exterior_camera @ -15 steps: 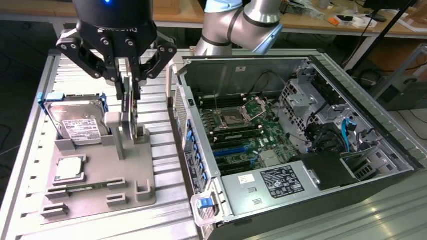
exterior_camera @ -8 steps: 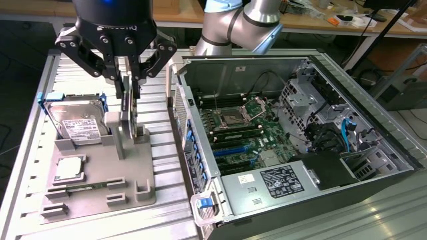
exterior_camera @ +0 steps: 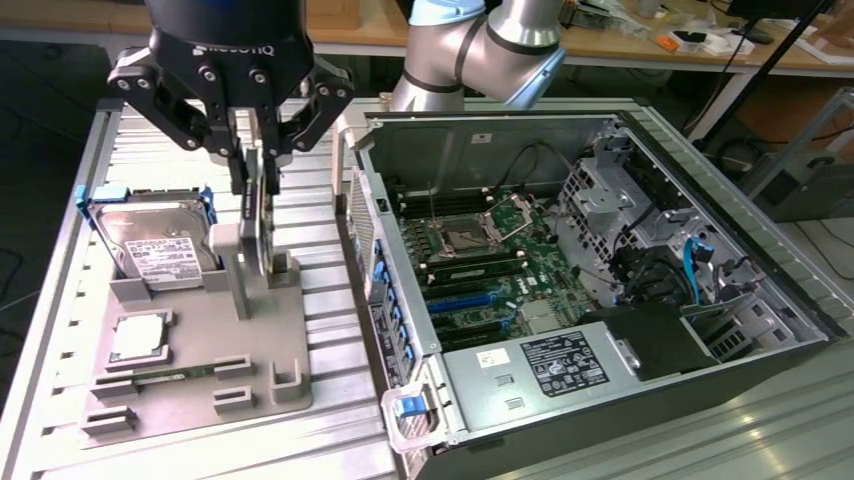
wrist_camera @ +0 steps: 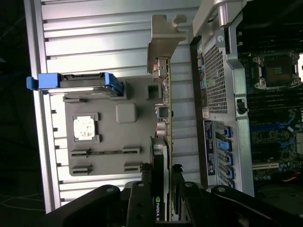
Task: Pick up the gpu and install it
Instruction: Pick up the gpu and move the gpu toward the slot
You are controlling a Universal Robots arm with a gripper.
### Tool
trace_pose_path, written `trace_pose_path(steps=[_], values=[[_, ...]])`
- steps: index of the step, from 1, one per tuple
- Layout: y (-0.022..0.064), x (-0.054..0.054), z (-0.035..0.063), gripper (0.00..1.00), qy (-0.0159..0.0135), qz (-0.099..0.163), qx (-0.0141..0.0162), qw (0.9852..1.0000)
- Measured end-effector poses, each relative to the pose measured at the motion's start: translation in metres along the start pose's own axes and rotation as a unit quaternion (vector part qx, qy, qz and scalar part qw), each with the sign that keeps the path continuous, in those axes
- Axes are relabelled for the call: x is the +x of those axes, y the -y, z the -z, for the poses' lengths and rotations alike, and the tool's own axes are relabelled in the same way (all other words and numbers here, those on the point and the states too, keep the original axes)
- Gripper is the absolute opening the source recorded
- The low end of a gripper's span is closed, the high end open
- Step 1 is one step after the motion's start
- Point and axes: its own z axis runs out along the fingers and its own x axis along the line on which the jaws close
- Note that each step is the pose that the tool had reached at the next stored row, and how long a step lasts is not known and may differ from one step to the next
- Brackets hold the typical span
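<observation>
A ribbed metal table (exterior_camera: 334, 430) carries everything here. On the exterior view's right lies an open computer case (exterior_camera: 747, 330), side panel off, with the green main board (exterior_camera: 494, 260) and its bare processor socket showing. The robot arm (exterior_camera: 494, 45) reaches in from behind the case towards the exterior view's left.

Just beside the case on that side sits a grey holder tray (exterior_camera: 200, 385) with slots and upright posts. A hard drive (exterior_camera: 160, 245) with a white label leans in a blue-ended cradle at the tray's far end. Nearer the front, a square silver chip (exterior_camera: 140, 338) rests flat in its own pocket.

The graphics card (exterior_camera: 254, 215) stands on edge at the tray's right edge, thin side up, close to the case wall. In the wrist view it runs straight away from the fingers, and its pale metal bracket (wrist_camera: 163, 45) sits at the far end. Its lower edge is down among the tray's posts. I cannot tell whether it sits in the slot or has come just clear of it.

The black gripper (exterior_camera: 254, 165) hangs directly over the card. Its two fingers (wrist_camera: 156, 158) are drawn in narrow and pinch the card's top edge from both faces.
</observation>
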Motion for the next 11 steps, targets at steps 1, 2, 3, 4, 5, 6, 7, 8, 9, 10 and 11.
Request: trace_pose_path(steps=[1,2,3,4,5,6,7,8,9,10,11], values=[[0.0,0.0,0.0007,0.27,-0.0002,0.0,0.0,1.0],[-0.0001,0.0,0.0014,0.27,-0.0003,0.0,0.0,1.0],[-0.0001,0.0,0.002,0.27,-0.0005,0.0,0.0,1.0],[-0.0001,0.0,0.0027,0.27,-0.0006,0.0,0.0,1.0],[-0.0001,0.0,0.0032,0.27,-0.0007,0.0,0.0,1.0],[-0.0002,0.0,0.0041,0.27,-0.0009,0.0,0.0001,1.0],[-0.0002,-0.0001,0.0048,0.27,-0.001,0.0,0.0001,1.0],[-0.0002,0.0,0.0055,0.27,-0.001,0.0,0.0001,1.0],[-0.0003,0.0,0.0062,0.27,-0.0011,0.0,0.0001,1.0],[-0.0003,-0.0001,0.0068,0.27,-0.0013,0.0,0.0001,1.0],[-0.0003,-0.0001,0.0073,0.27,-0.0014,0.0,0.0001,1.0]])
